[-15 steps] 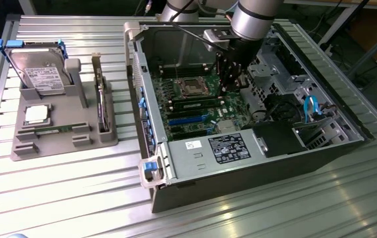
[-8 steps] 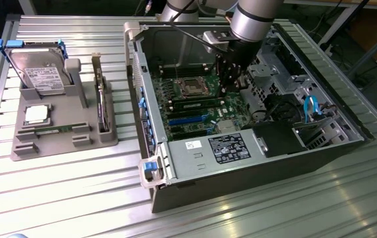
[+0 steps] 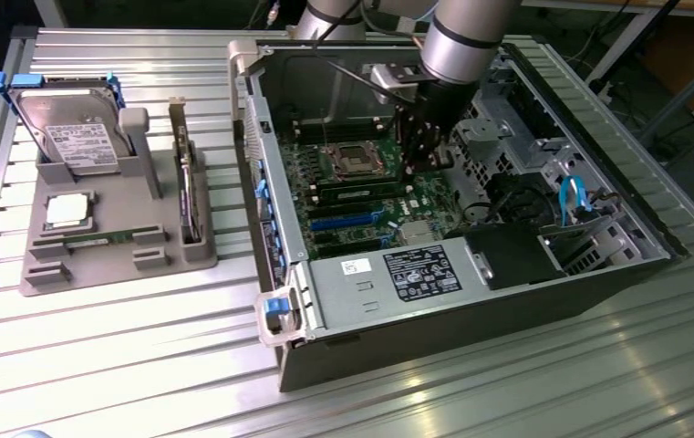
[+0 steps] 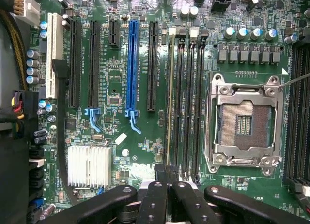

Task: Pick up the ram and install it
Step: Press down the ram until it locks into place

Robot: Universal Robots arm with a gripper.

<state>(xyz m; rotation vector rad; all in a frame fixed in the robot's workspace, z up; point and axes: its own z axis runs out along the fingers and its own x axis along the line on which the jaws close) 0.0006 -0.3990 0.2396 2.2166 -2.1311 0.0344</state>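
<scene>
The ram (image 4: 170,103) is a thin green stick seen edge-on, standing in the outermost of the black memory slots (image 4: 186,103) beside the open processor socket (image 4: 244,120). My gripper (image 4: 167,178) is shut, its black fingertips (image 4: 157,175) together right at one end of the stick. I cannot tell whether they pinch it or only rest on it. In the exterior view the gripper (image 3: 418,169) reaches down inside the open computer case, at the end of the ram (image 3: 359,192) on the motherboard.
The case walls (image 3: 469,338) and the drive cage (image 3: 505,137) close in around the arm. On the exterior view's left a grey holder (image 3: 116,265) carries a hard drive (image 3: 73,132), a silver processor chip (image 3: 67,210) and a dark card (image 3: 186,182).
</scene>
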